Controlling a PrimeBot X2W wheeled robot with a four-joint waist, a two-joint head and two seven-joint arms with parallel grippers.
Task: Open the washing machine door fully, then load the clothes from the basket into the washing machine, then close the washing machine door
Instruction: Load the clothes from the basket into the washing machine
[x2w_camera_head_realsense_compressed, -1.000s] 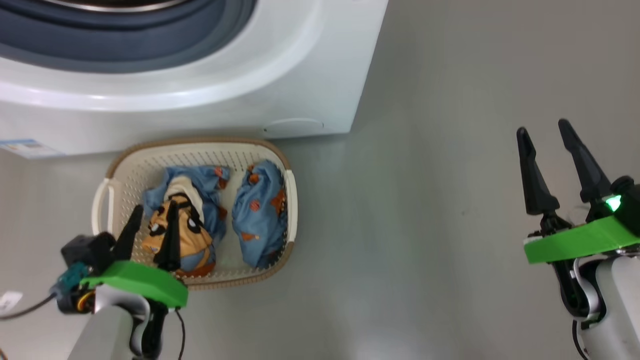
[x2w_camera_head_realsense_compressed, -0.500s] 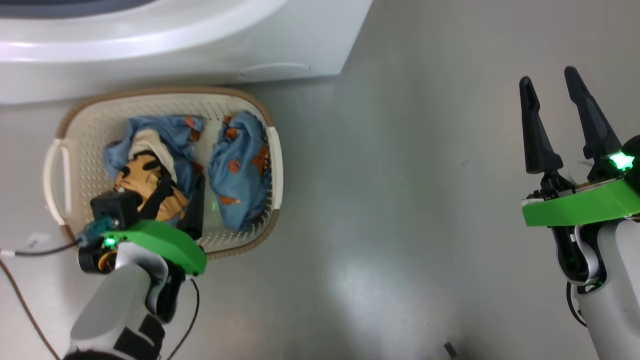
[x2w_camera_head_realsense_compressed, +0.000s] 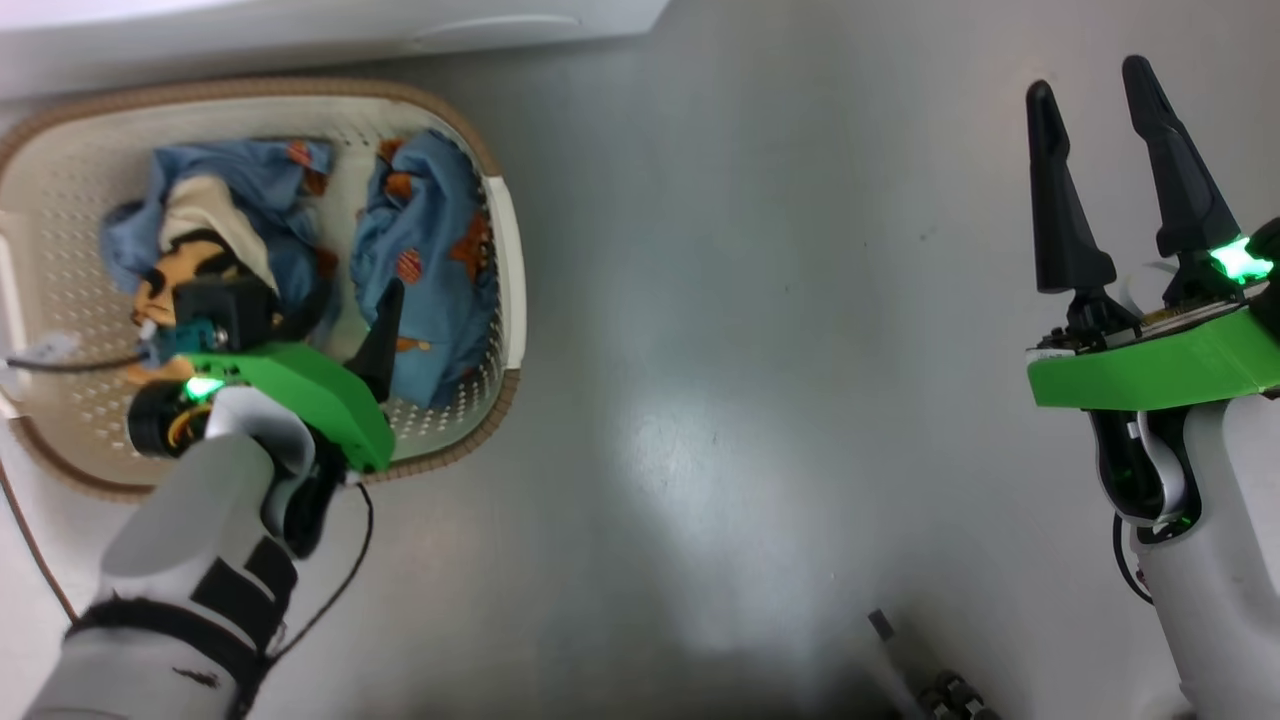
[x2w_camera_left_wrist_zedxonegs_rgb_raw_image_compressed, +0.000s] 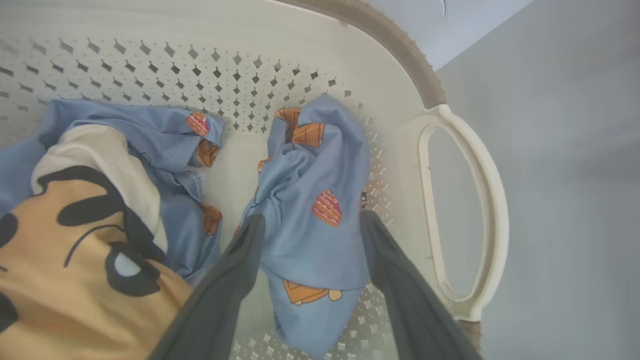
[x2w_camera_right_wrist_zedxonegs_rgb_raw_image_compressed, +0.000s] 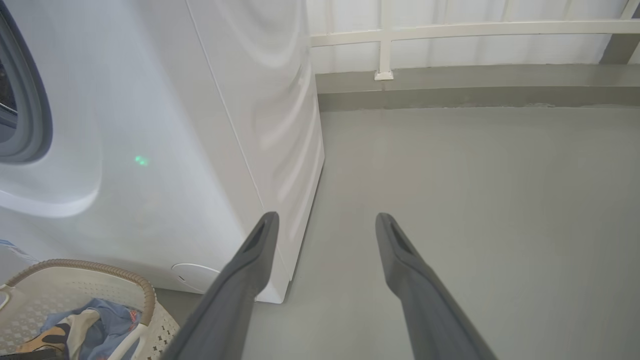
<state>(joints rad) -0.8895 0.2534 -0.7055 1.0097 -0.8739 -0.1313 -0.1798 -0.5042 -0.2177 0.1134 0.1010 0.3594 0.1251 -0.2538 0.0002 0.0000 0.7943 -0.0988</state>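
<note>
Heads up, your left gripper is hanging wide open inside the basket, holding nothing, with its two fingers straddling the print garment that's lying at the basket's right-hand end. The face garment is sitting at the basket's other end, a strip of bare basket floor between them, so the clothes are both waiting in there unloaded.

Here's what I'd be worrying about. The outer finger is running just beside the basket's perforated wall, right by the handle. If you're closing from here, I reckon you're risking pinching that wall along with the cloth, or poking a tip into a hole, and then you're lifting the whole basket.

Also, the fabric is bunching loosely, so if you're only catching the top fold it's probably sliding out and landing on the floor beside the basket. Going deeper before closing is looking safer to me.

The black cable is trailing across the basket's left end too, and it could be hooking something on the way up.

Your right gripper is sitting well off to the basket's right over bare floor, fingers spread wide, empty. The washing machine is standing just behind the basket, so the carry is looking short.
</note>
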